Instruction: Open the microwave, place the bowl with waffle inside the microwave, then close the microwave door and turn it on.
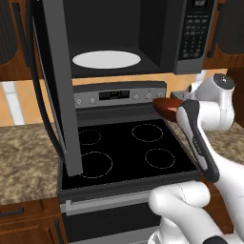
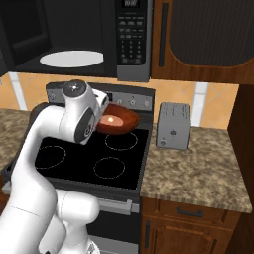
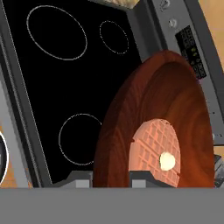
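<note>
Above the stove's [image 2: 89, 158] black top, the glossy reddish-brown bowl [image 2: 119, 120] hangs in the air, the waffle [image 3: 154, 151] lying inside it. At six o'clock in the hand view, the gripper [image 3: 111, 179] pinches the bowl's near rim. At twelve o'clock stands the microwave [image 1: 143, 33], its microwave door [image 1: 55, 86] swung wide, white turntable [image 1: 106, 59] bare. At three o'clock sits a grey toaster [image 2: 173, 126].

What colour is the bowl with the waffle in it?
The small glossy round bowl is reddish-brown with a wood-like grain, clearest in the hand view.
</note>
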You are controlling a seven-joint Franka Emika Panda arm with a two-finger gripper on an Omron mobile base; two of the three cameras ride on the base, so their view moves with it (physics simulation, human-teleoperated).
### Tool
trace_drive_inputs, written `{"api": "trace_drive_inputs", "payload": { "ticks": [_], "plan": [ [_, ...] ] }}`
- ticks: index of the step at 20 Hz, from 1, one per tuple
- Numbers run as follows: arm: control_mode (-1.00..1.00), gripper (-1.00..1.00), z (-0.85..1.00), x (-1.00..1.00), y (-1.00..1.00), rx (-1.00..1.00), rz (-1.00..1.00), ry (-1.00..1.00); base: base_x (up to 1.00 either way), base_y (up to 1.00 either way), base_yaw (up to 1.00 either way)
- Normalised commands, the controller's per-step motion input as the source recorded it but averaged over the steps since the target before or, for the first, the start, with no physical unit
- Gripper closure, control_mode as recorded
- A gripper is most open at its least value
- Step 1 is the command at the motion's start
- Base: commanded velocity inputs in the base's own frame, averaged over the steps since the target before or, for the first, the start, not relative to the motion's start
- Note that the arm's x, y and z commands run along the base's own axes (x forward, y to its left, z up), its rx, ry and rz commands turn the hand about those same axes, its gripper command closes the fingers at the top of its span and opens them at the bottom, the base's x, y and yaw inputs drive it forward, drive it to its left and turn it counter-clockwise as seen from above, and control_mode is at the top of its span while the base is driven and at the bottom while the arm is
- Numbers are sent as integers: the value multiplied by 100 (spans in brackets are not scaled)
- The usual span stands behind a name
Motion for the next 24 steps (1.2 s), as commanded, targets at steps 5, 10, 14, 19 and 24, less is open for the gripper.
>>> {"api": "trace_drive_inputs", "payload": {
  "ticks": [5, 10, 14, 19, 24],
  "plan": [
    [-100, 100, 100, -62, 50, -6, 55, -4, 0, 0, 0],
    [-100, 100, 92, -33, 70, -9, 40, -13, 0, 0, 0],
    [-100, 100, 87, 1, 68, -5, 21, -20, 0, 0, 0],
    [-100, 100, 45, 20, 32, 0, 6, -7, 0, 0, 0],
    [-100, 100, -11, 56, 3, -1, -4, 0, 0, 0, 0]
  ]
}}
